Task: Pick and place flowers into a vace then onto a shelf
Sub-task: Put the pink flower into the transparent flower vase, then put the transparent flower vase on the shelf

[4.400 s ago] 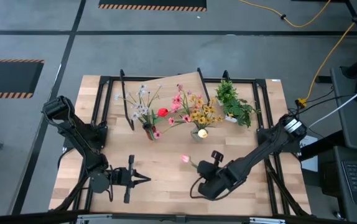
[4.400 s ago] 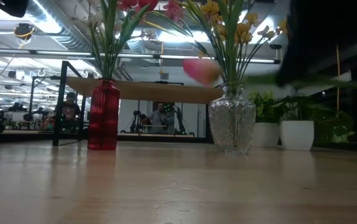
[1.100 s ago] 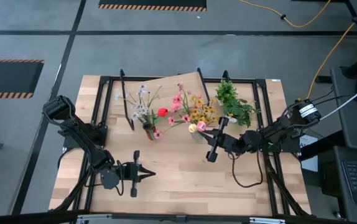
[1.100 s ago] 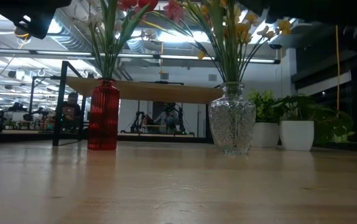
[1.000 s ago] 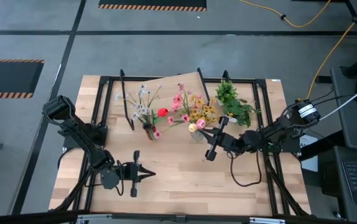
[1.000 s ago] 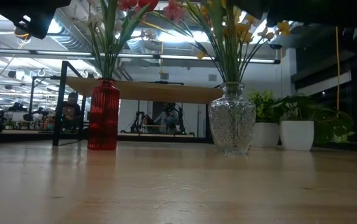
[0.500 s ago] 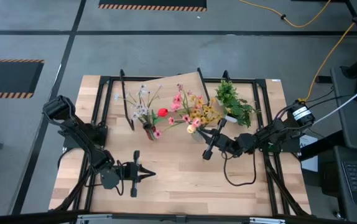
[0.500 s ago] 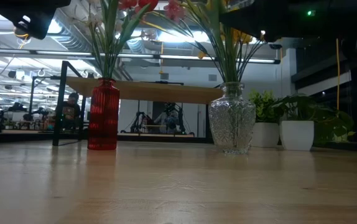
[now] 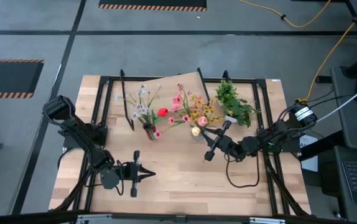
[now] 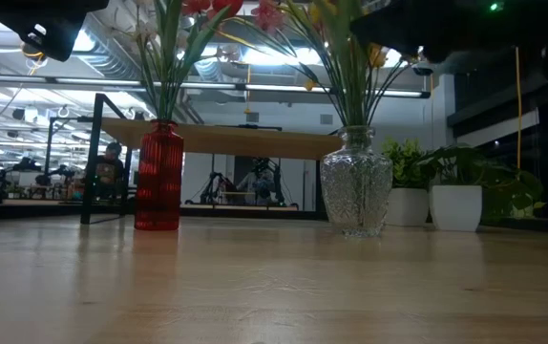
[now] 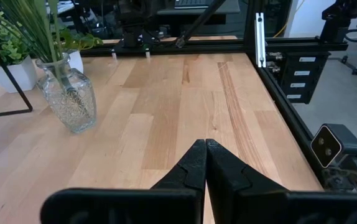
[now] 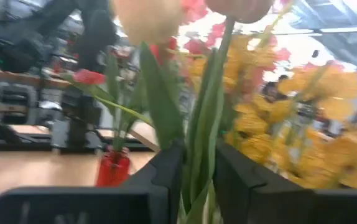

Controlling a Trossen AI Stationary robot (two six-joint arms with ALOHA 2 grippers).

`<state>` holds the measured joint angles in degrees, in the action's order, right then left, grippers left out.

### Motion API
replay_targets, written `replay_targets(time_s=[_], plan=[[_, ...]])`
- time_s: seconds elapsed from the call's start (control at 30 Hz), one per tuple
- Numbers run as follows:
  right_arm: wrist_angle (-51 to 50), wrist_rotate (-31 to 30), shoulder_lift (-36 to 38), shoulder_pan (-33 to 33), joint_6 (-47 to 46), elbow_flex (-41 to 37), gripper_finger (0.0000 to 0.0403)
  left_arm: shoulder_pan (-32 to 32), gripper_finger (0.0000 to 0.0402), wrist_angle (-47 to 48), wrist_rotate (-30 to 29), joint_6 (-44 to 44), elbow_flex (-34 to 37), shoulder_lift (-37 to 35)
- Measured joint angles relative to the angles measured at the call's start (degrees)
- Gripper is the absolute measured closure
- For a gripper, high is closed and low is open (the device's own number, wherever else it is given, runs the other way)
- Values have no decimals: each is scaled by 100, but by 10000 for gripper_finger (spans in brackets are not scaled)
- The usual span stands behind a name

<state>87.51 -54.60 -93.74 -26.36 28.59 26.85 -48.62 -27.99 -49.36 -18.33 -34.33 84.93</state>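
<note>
The right gripper (image 9: 204, 135) hovers above the glass vase (image 10: 355, 194), which stands on the table (image 9: 172, 180) in front of the shelf (image 10: 226, 141). Its fingers (image 12: 166, 180) are slightly parted around a green stem (image 12: 204, 149); contact with the stem cannot be confirmed. The stem stands among the flowers (image 9: 197, 115) in the glass vase. A red vase (image 10: 158, 178) stands beside it, apart. The left gripper (image 9: 146, 176) waits at the near table edge, fingers closed and empty.
</note>
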Motion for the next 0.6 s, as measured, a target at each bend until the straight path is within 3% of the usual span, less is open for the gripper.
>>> replay_targets(time_s=[0.27, 0.6], plan=[[-88, -922, 254, -640, 29, 0, 272, 0, 399, 0, 0, 0, 0, 0], [-130, -1683, 257, -1207, 20, 32, 263, -8, 398, 0, 22, 7, 0, 0]])
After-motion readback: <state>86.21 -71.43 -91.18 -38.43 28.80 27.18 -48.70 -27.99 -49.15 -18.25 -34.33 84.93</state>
